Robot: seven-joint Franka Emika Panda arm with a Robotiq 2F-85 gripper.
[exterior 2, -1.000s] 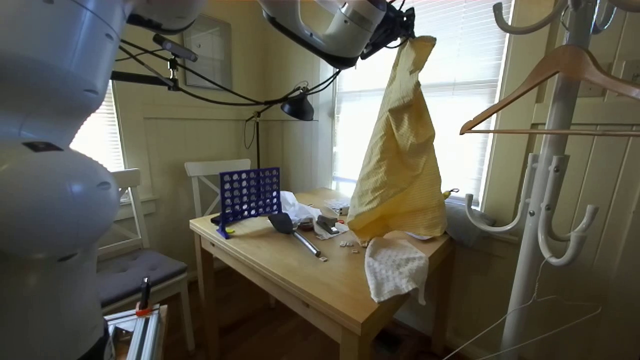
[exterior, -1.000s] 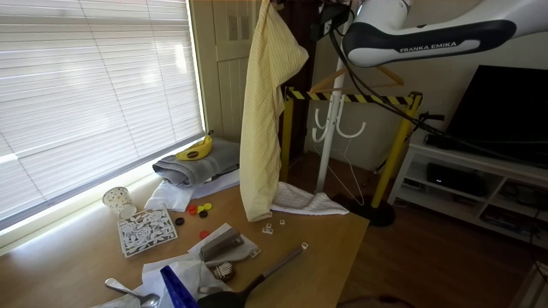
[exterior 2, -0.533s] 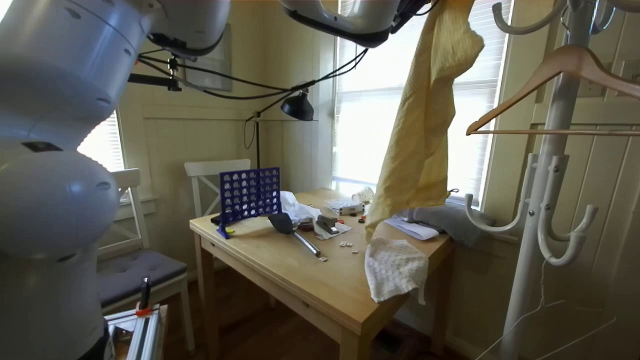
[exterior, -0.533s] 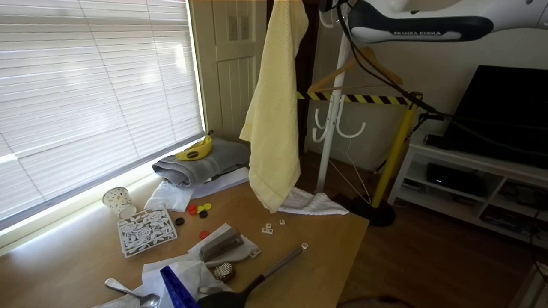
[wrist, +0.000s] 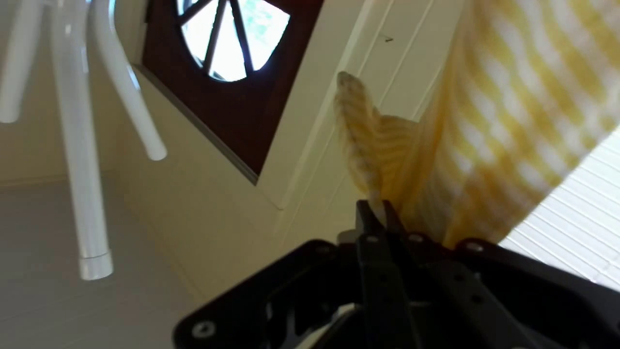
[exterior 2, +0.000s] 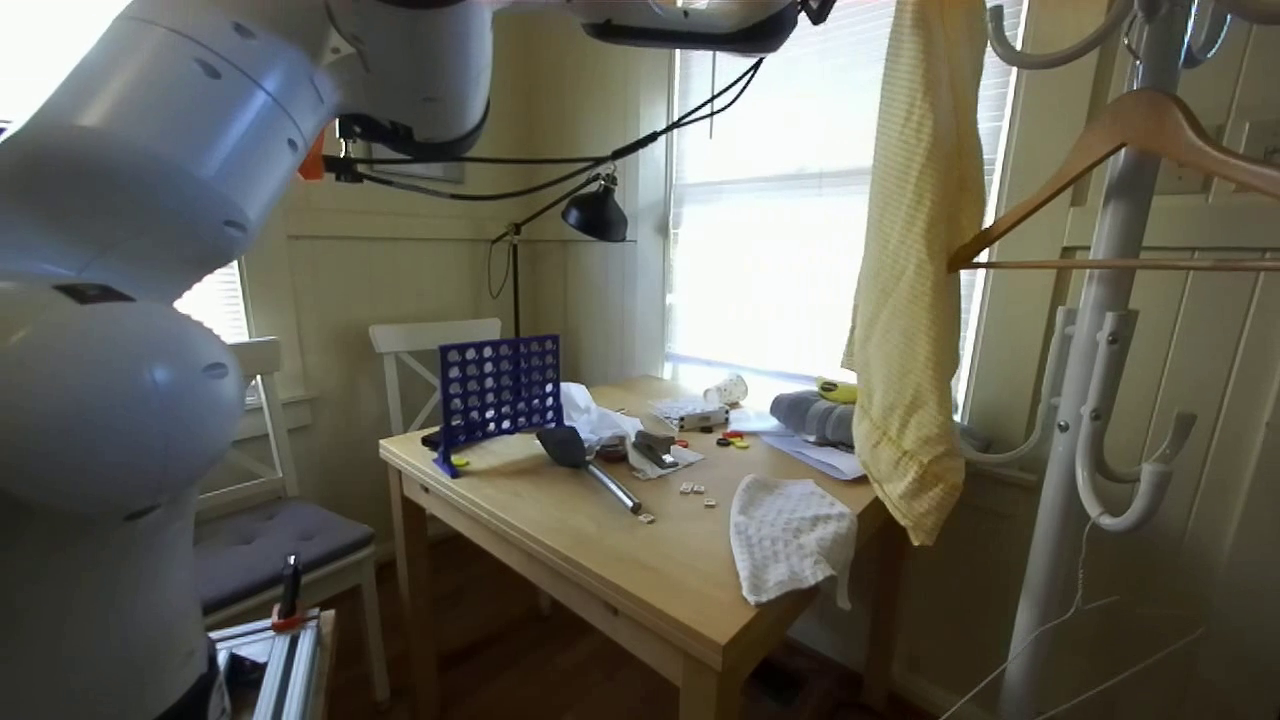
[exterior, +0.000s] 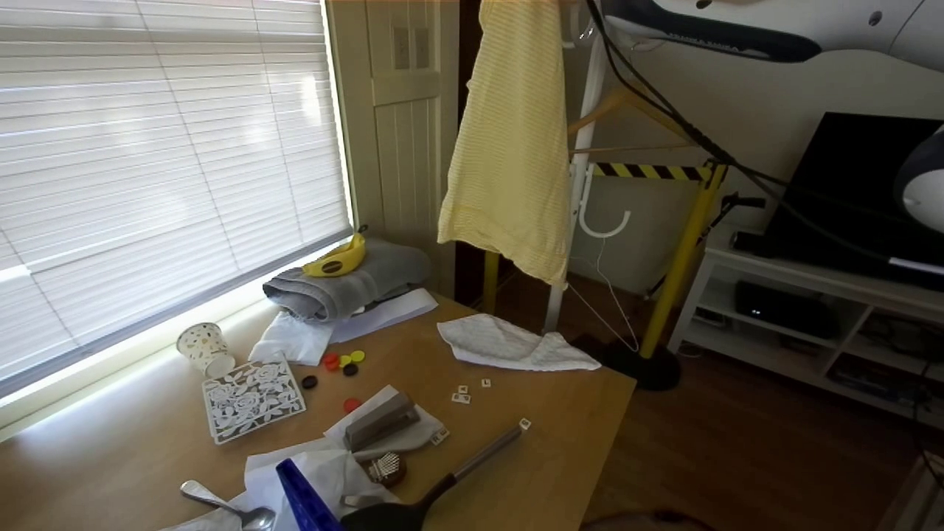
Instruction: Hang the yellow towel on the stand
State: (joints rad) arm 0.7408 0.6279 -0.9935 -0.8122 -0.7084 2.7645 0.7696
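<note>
The yellow striped towel hangs straight down from above the frame in both exterior views point(exterior: 512, 140) point(exterior 2: 910, 290), clear of the tabletop. In the wrist view the towel point(wrist: 523, 121) fills the right side. My gripper point(wrist: 378, 213) is shut on a pinched part of it; the gripper lies beyond the top edge in the exterior views. The white stand point(exterior 2: 1110, 240) with curved hooks is to the right of the towel, and shows in an exterior view point(exterior: 592, 81) partly behind it. In the wrist view the stand point(wrist: 80, 145) is at the left, apart from the gripper.
A wooden hanger point(exterior 2: 1065, 165) hangs on the stand, its near end overlapping the towel in that view. A thin white wire hangs lower. The table point(exterior 2: 560, 510) holds a white cloth point(exterior 2: 790, 540), a blue game grid point(exterior 2: 500, 390), a spatula and a grey towel point(exterior: 383, 265).
The towel has risen off the table and moved right toward the stand in both exterior views. The arm has lifted, and the gripper has left the top of the frame.
</note>
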